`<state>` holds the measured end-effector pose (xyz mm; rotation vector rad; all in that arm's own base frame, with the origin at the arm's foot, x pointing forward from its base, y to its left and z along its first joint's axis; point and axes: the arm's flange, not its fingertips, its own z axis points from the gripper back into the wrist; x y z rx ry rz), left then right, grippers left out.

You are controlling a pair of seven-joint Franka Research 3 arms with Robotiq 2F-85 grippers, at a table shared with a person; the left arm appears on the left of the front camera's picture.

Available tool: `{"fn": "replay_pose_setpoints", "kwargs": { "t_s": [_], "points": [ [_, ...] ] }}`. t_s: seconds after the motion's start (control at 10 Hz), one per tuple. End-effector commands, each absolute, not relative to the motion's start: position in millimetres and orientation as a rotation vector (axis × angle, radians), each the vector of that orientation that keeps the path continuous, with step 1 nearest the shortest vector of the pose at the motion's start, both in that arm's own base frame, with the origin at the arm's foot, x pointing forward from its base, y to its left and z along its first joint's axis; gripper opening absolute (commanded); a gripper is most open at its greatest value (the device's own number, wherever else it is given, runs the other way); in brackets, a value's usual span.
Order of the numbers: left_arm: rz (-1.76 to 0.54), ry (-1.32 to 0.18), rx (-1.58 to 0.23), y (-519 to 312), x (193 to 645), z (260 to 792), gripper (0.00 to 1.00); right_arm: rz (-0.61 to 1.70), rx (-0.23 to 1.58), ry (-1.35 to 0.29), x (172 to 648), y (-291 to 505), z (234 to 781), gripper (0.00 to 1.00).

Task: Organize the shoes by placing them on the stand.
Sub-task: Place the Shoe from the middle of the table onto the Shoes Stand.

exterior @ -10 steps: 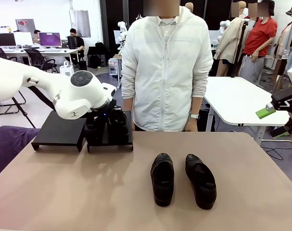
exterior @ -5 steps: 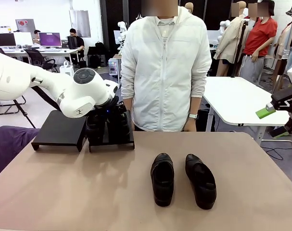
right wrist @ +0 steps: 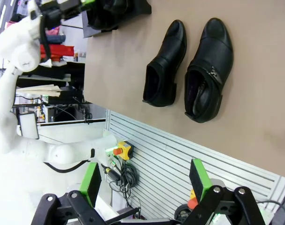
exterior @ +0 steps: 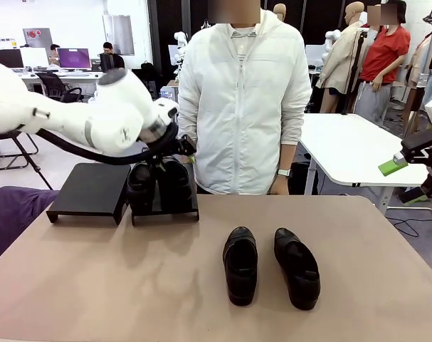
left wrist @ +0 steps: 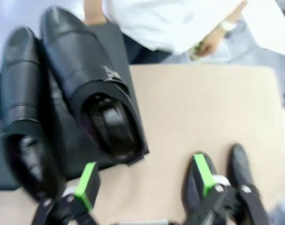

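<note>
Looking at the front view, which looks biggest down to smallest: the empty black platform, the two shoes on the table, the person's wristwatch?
1. The empty platform.
2. The left shoe and right shoe look alike, though both sit nearer the camera.
3. The wristwatch.

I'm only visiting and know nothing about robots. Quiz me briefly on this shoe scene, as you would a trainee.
1. How many shoes sit on the stand?
2. True or false: the left gripper is shut on a shoe.
3. Where are the other two shoes? A: on the table, before the person; B: on the stand's left platform; C: in the person's hands.
Key: 1: two, side by side on the right platform. 2: false, it is open and empty. 3: A.
</note>
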<state>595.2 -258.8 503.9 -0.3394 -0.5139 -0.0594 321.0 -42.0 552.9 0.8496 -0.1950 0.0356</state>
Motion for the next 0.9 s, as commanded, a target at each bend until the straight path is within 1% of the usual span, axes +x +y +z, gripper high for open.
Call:
{"fn": "replay_pose_setpoints", "kwargs": {
  "t_s": [0.0, 0.2, 0.3, 0.4, 0.5, 0.6, 0.7, 0.8],
  "points": [
    [-0.135, -0.425, -0.311, -202.3, 588.1, 573.3, 1.00, 0.055, 0.852, -0.198, 321.5, -44.9, 554.5, 1.00],
    [-0.201, -0.263, -0.317, -167.8, 588.9, 603.3, 1.00, 0.055, 0.852, -0.198, 321.5, -44.9, 554.5, 1.00],
    [-0.185, -0.223, -0.310, -146.1, 579.4, 603.5, 1.00, 0.055, 0.852, -0.198, 321.5, -44.9, 554.5, 1.00],
    [-0.222, -0.193, -0.274, -126.0, 559.3, 593.0, 1.00, 0.055, 0.852, -0.198, 321.5, -44.9, 554.5, 1.00],
    [-0.223, -0.176, -0.271, -104.6, 531.0, 579.5, 1.00, 0.055, 0.852, -0.198, 321.5, -44.9, 554.5, 1.00],
    [-0.169, -0.160, -0.257, -83.5, 498.0, 560.9, 1.00, 0.055, 0.852, -0.198, 321.5, -44.9, 554.5, 1.00],
    [-0.044, -0.197, -0.217, -53.0, 457.3, 539.3, 1.00, 0.055, 0.852, -0.198, 321.5, -44.9, 554.5, 1.00],
    [0.033, -0.201, -0.261, -17.7, 419.3, 527.0, 1.00, 0.055, 0.852, -0.198, 321.5, -44.9, 554.5, 1.00]
  ]
}}
